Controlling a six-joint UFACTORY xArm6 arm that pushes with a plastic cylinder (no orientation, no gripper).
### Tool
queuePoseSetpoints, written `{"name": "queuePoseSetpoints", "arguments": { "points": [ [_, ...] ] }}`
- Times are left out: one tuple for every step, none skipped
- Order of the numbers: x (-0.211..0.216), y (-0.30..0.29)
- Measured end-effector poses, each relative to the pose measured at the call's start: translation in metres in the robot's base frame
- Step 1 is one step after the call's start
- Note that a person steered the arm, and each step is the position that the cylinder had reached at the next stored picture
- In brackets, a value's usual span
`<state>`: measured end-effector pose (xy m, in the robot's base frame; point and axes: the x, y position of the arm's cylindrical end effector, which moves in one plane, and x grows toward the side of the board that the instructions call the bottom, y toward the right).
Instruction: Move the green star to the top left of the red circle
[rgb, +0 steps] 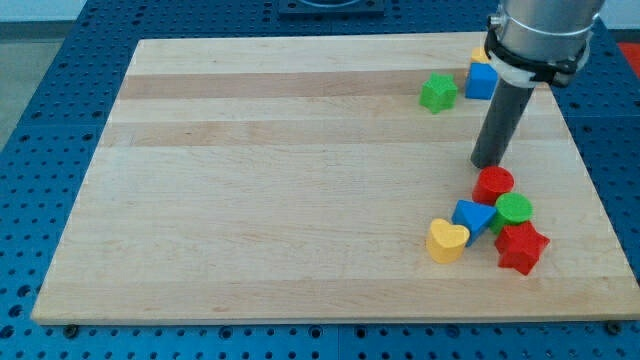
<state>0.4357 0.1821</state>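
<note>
My tip (487, 163), a dark rod with no fingers, stands just above the red circle (493, 184); the green star (438, 93) sits apart on the smooth wooden table (280, 170).

You see a pale wooden board (300, 180), smooth and matt with visible grain, on a blue perforated surface (40, 150). The green star (438, 93) and red circle (493, 185) look like smooth matt plastic; the dark rod (497, 125) has a dull finish.

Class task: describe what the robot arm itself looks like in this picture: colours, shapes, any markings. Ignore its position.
The arm's end is a wide, silver-grey metal cylinder with a white ring beneath it. From that ring hangs a straight, round, matt dark rod, narrower than the cylinder, ending bluntly at my tip. No cables, labels or markings show.
</note>
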Motion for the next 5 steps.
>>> {"name": "queuePoseSetpoints", "arguments": {
  "points": [
    [-0.032,0.034],
    [-0.081,0.057],
    [-0.103,0.036],
    [-0.103,-0.018],
    [-0.103,-0.067]
  ]
}}
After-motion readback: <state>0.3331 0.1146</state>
